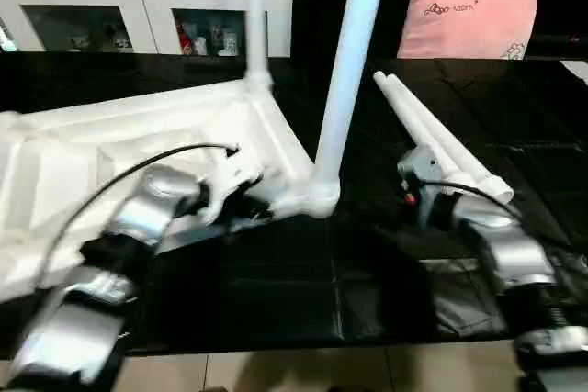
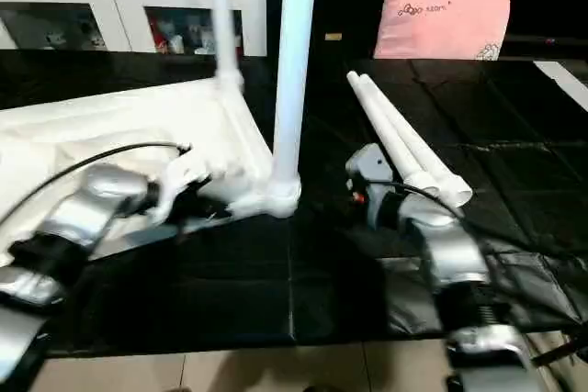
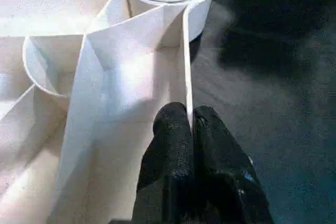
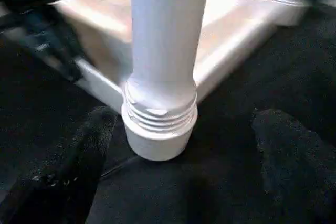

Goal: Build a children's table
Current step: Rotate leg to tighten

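The white tabletop lies upside down on the black mat, ribs facing up. One leg stands upright in the near corner socket; a second leg stands in the far corner. Two loose legs lie side by side on the mat to the right. My left gripper is shut on the thin rim wall of the tabletop, close to the near socket. My right gripper is open, its fingers spread wide on either side of the near leg's threaded base without touching it.
A pink pillow leans at the back right. A white glass-door cabinet runs along the back left. The black mat ends at light floor near the front edge.
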{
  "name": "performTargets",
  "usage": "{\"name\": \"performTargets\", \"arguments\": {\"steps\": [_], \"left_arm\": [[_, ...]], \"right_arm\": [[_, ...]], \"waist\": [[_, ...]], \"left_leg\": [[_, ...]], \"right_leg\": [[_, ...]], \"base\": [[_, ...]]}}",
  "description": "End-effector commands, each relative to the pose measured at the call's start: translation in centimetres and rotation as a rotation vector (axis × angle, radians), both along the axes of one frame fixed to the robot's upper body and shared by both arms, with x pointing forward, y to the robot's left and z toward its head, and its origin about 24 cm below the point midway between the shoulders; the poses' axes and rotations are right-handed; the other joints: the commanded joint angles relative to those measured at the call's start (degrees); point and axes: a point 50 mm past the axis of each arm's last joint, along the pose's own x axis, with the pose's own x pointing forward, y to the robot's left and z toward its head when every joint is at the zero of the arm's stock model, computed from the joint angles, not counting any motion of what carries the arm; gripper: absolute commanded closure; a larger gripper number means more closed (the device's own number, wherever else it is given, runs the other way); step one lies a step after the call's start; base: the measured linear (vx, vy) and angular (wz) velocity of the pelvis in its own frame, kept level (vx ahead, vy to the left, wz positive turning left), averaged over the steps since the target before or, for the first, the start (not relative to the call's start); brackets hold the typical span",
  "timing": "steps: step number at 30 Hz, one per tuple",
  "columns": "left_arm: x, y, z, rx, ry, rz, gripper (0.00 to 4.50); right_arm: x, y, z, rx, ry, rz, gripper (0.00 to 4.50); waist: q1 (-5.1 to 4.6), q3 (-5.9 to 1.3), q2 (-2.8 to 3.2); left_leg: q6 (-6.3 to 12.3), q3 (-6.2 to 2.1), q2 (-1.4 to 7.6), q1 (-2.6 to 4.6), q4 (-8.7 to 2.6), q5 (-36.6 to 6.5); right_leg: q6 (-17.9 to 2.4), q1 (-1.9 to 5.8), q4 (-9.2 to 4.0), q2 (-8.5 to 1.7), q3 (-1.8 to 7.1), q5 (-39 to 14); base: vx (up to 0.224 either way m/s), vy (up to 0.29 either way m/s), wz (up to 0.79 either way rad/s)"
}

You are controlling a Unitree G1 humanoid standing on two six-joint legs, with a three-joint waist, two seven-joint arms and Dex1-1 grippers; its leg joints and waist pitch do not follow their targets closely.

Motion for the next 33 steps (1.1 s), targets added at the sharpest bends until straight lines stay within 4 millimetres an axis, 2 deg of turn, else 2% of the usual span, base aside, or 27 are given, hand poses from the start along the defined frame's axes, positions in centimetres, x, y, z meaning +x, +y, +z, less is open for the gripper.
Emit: {"name": "performTargets", "arguments": {"steps": [1, 7, 9, 12, 13, 14, 15, 25, 27, 33], "left_arm": [[-1.0, -0.6, 0.0, 0.030, 0.024, -0.170, 4.50], [-1.5, -0.2, 0.0, 0.064, 0.038, -0.248, 4.50], [-2.0, -0.3, 0.1, 0.064, 0.052, -0.310, 4.50], [-2.2, -0.5, 0.2, 0.060, 0.059, -0.343, 4.50], [-2.4, -0.7, 0.1, 0.060, 0.061, -0.356, 4.50], [-2.4, -0.7, 0.1, 0.060, 0.061, -0.356, 4.50], [-2.5, -0.8, 0.1, 0.060, 0.063, -0.367, 4.50], [-2.7, -1.0, -0.1, 0.062, 0.060, -0.385, 4.50], [-2.7, -1.0, -0.1, 0.062, 0.060, -0.383, 4.50], [-2.7, -0.9, -0.2, 0.064, 0.060, -0.377, 4.50]], "right_arm": [[-0.5, 0.4, 0.4, -0.032, 0.016, 0.135, 0.05], [-0.8, 1.3, 0.2, -0.082, 0.045, 0.272, 0.05], [-1.0, 2.2, 0.2, -0.089, 0.065, 0.358, 0.05], [-1.1, 2.8, 0.1, -0.089, 0.071, 0.395, 0.05], [-1.0, 3.1, 0.0, -0.091, 0.077, 0.409, 0.05], [-1.0, 3.1, 0.0, -0.091, 0.077, 0.409, 0.05], [-1.0, 3.3, -0.1, -0.092, 0.081, 0.419, 0.32], [-1.2, 3.6, -0.4, -0.117, 0.126, 0.498, 1.12], [-1.3, 3.6, -0.6, -0.122, 0.128, 0.504, 1.37], [-1.3, 3.6, -0.8, -0.124, 0.137, 0.511, 1.75]], "waist": [[0.52, -3.58, 0.35], [1.60, -3.69, 0.23], [1.65, -3.75, 0.02], [1.69, -3.77, 0.16], [1.75, -3.81, -0.20], [1.84, -3.85, -0.09], [1.93, -3.74, -0.01], [2.40, -3.77, -0.31], [2.38, -3.80, -0.26], [2.39, -3.88, -0.21]], "left_leg": [[5.06, 0.01, 1.78, -0.19, -3.62, -8.13], [3.89, 0.01, 1.87, -0.08, -3.64, -7.41], [3.77, -0.02, 1.83, -0.22, -3.61, -6.54], [3.90, 0.03, 1.92, -0.22, -3.58, -5.90], [3.95, 0.10, 1.93, -0.16, -3.57, -5.77], [3.85, 0.01, 2.01, -0.15, -3.60, -5.63], [3.72, 0.07, 1.96, -0.14, -3.62, -6.04], [3.29, 0.12, 1.84, -0.16, -3.57, -5.72], [3.31, 0.07, 1.86, -0.17, -3.58, -5.42], [3.40, 0.09, 1.84, -0.15, -3.50, -5.18]], "right_leg": [[-9.07, 4.10, -4.00, -3.67, 3.89, -14.29], [-9.01, 4.06, -3.73, -3.86, 3.93, -14.40], [-9.09, 4.14, -3.44, -3.83, 3.94, -13.47], [-9.48, 4.09, -3.31, -3.85, 4.04, -12.29], [-9.48, 4.07, -3.36, -3.85, 4.06, -12.21], [-9.74, 4.07, -3.11, -3.98, 4.05, -12.10], [-9.60, 3.97, -3.29, -3.91, 4.07, -12.83], [-7.98, 4.04, -3.46, -3.89, 4.09, -14.62], [-7.96, 4.02, -3.39, -3.86, 4.07, -14.24], [-8.30, 4.03, -3.29, -3.80, 4.07, -13.39]], "base": [[0.000, 0.000, 0.00], [0.000, 0.000, 0.00], [0.000, 0.000, 0.00], [0.000, 0.000, 0.00], [0.000, 0.000, 0.00], [0.000, 0.000, 0.00], [0.000, 0.000, 0.00], [0.000, 0.000, 0.00], [0.000, 0.000, 0.00], [0.000, 0.000, 0.00]]}}
